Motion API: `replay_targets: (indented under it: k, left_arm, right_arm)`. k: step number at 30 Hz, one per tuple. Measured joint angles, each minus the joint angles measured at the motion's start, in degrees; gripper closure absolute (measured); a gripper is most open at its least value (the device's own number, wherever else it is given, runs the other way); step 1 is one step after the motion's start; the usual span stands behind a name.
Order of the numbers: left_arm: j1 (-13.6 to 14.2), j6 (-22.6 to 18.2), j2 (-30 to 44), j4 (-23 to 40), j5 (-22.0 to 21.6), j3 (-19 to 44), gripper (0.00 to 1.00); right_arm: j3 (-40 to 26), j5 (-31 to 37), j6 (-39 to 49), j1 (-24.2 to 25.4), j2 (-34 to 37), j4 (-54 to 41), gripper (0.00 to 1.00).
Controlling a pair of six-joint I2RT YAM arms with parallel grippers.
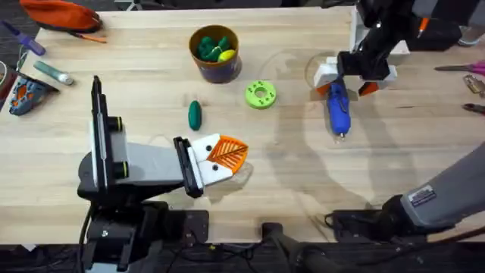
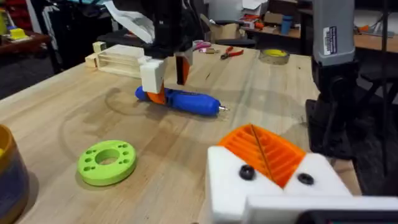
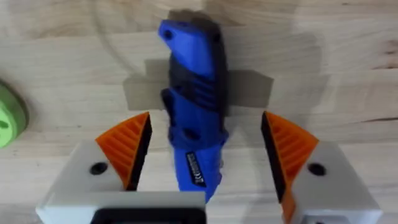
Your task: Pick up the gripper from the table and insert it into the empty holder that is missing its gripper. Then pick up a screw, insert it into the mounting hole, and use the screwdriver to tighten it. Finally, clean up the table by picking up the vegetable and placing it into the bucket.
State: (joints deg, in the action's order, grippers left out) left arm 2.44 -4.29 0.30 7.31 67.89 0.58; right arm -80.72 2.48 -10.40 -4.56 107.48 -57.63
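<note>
The blue screwdriver [image 1: 338, 108] lies flat on the table at the right, its silver bit pointing toward the near edge. My right gripper [image 1: 347, 82] hangs over its rear end, open, with one orange-padded finger on each side of the body [image 3: 194, 118] and gaps showing on both sides. My left gripper [image 1: 227, 154] rests low at the front centre, its orange pads [image 2: 261, 149] pressed together on nothing. The dark green vegetable [image 1: 195, 114] lies on the wood just beyond it. The bucket [image 1: 214, 67] stands at the back with green and yellow pieces inside. The gripper, the holder and the screw are out of view.
A lime-green ring disc [image 1: 261, 94] lies between the vegetable and the screwdriver. A pale wooden slotted box [image 2: 121, 59] and a tape roll [image 2: 273, 56] sit toward the far right. An orange pouch [image 1: 61, 14] and small tools occupy the back left; scissors [image 1: 470, 68] lie at the right edge.
</note>
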Motion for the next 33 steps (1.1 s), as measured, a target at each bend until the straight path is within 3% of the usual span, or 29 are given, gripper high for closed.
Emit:
replay_targets:
  k: [29, 33]
  left_arm:
    - [0.0, 0.0, 0.0, 0.0, 0.0, 0.0, 0.985]
    - [0.0, 0.0, 0.0, 0.0, 0.0, 0.0, 0.985]
  right_arm:
    - [0.8, -0.4, 0.4, 0.1, 4.3, 2.8, 0.015]
    - [0.8, -0.4, 0.4, 0.1, 4.3, 2.8, 0.053]
